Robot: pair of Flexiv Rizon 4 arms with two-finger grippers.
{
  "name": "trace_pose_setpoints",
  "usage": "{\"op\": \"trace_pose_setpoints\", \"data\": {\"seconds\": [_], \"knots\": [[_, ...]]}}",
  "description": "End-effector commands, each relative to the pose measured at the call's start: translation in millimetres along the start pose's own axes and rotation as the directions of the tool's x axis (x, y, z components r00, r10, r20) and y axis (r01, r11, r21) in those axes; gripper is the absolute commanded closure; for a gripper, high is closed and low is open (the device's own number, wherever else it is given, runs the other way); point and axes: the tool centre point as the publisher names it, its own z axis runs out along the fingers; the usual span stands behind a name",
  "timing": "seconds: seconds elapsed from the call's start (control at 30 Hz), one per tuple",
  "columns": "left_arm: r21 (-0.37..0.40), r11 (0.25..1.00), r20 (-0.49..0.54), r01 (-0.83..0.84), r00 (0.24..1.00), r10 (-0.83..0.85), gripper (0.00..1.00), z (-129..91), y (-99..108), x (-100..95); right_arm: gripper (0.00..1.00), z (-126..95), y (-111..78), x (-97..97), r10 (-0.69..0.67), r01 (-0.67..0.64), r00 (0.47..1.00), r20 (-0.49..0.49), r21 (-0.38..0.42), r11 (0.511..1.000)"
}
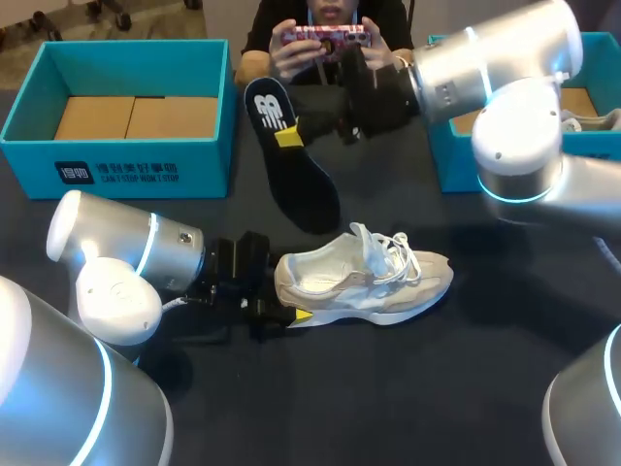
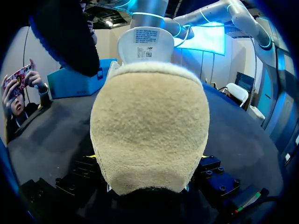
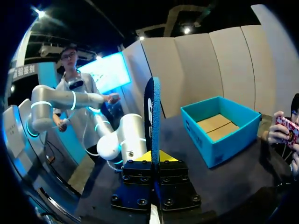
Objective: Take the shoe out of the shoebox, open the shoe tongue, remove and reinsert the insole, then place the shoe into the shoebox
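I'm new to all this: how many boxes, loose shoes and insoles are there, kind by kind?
Teal boxes: 2
Shoe outside the boxes: 1
Insole: 1
Total: 4

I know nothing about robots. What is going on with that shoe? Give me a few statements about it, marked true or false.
1. The shoe lies on the table, outside the boxes. True.
2. The insole sits inside the shoe. False: the right hand holds it up in the air, clear of the shoe.
3. The left hand grips the shoe at its heel. True.
4. The blue box on the left has a shoe in it. False: only its brown cardboard floor shows inside.
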Motion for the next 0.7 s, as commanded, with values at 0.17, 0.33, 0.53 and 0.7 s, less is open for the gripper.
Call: {"op": "trace_pose_setpoints", "data": {"seconds": [0.17, 0.33, 0.53, 0.7], "knots": [[-0.003, 1.0, 0.001, 0.0, 1.0, 0.0, 1.0, 5, 10, -2.1, 1.0, -20, 16.1, 22.9, 0.104, -0.106, 0.994, -0.023, -0.096, 0.99], [-0.003, 1.0, 0.001, 0.0, 1.0, 0.0, 1.0, 5, 10, -2.1, 1.0, -31, 40.3, 36.7, 0.174, -0.178, 0.984, -0.039, -0.158, 0.971], [-0.003, 1.0, 0.001, 0.0, 1.0, 0.0, 1.0, 5, 10, -2.1, 1.0, -47, 73.2, 51.8, 0.203, -0.208, 0.978, -0.048, -0.173, 0.963], [-0.003, 1.0, 0.001, 0.0, 1.0, 0.0, 1.0, 5, 10, -2.1, 1.0, -59, 89.7, 62.2, 0.218, -0.223, 0.975, -0.049, -0.158, 0.962]]}}
